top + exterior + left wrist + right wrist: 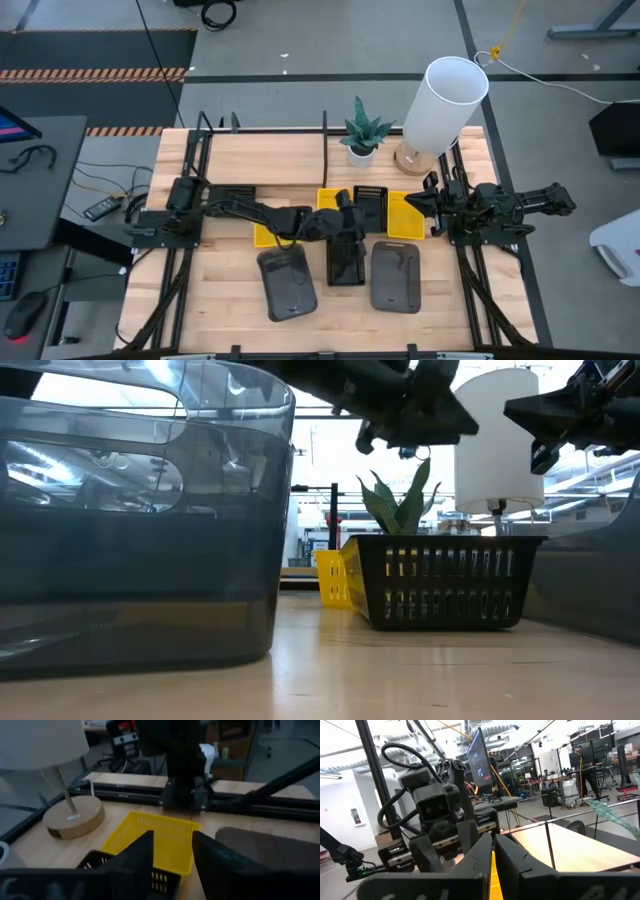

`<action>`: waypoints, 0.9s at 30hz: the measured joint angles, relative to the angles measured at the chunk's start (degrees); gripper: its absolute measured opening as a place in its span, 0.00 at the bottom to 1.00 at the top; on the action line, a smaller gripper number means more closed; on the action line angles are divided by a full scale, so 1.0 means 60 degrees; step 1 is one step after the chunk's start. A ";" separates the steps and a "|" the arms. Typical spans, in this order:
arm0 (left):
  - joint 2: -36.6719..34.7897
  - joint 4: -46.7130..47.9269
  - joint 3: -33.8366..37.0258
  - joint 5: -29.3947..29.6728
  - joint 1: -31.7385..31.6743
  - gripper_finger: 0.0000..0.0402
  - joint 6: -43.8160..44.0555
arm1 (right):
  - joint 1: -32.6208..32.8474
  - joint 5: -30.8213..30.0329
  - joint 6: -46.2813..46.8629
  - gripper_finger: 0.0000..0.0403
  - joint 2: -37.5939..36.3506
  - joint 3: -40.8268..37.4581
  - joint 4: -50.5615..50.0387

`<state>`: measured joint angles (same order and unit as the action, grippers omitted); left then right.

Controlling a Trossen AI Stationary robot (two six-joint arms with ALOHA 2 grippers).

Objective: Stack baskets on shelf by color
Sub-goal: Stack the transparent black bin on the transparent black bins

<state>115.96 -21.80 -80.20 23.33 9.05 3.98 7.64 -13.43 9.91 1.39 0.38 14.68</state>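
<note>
My left gripper (360, 212) (172, 851) hovers open over the black slatted basket (370, 205) (445, 580), pointing toward the table's right. Just beyond it lies a yellow basket (160, 837) (405, 215). My right gripper (418, 200) (493, 855) hangs shut in the air over that yellow basket's right end, facing the left arm. Two more yellow baskets (265, 235) (328, 198) sit on the table. So do a second black basket (347, 262) and two dark grey ones (287, 283) (396, 275). The shelf's thin black bars (325, 150) stand near the far edge.
A white cylinder lamp (445, 105) on a round wooden base (72, 817) stands at the far right corner. A potted plant (362, 130) is beside it. Black frame rails (480, 270) run along both table sides. Bare wood shows along the near edge (330, 330).
</note>
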 joint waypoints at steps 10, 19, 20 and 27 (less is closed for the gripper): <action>0.0885 -0.0889 -0.0784 -0.1000 -0.0210 0.35 0.0471 | 0.0000 -0.0004 0.0000 0.07 0.0022 -0.0004 0.0004; 0.2364 0.3272 -0.3903 -0.1050 -0.0017 0.35 -0.0259 | -0.0004 0.0000 0.0000 0.07 0.0034 -0.0004 0.0046; 0.2497 0.3845 -0.4272 -0.1055 -0.0020 0.35 -0.0278 | -0.0004 0.0000 0.0000 0.07 0.0036 -0.0004 0.0033; 0.3013 0.5612 -0.5450 -0.1932 -0.0184 0.40 -0.0285 | -0.0004 0.0004 0.0000 0.07 0.0036 -0.0004 0.0036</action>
<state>134.04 11.87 -112.90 11.74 7.95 2.26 7.62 -13.41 9.91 1.61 0.36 14.90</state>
